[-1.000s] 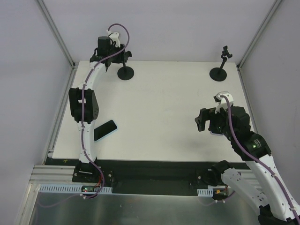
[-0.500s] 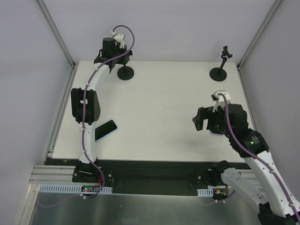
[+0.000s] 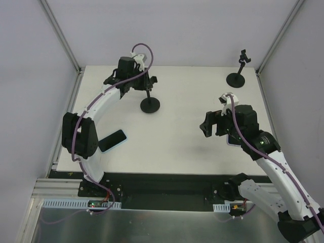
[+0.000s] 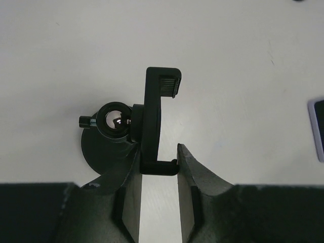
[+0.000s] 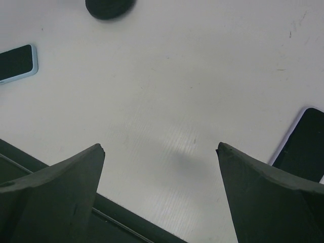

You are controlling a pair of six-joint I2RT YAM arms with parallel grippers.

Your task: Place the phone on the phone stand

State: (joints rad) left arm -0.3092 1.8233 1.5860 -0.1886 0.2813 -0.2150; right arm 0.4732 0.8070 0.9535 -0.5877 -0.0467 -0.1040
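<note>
left wrist: left hand (image 4: 158, 157) pinches black ribbed phone stand (image 4: 151, 119).

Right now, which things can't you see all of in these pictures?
Right phone: top view, nearly all under the right arm; right wrist view, cut by the right edge.
Left phone: right wrist view, cut by the left edge.
Phone stand: right wrist view, only its base, cut by the top edge.
Far stand: top view, too small for detail.
</note>
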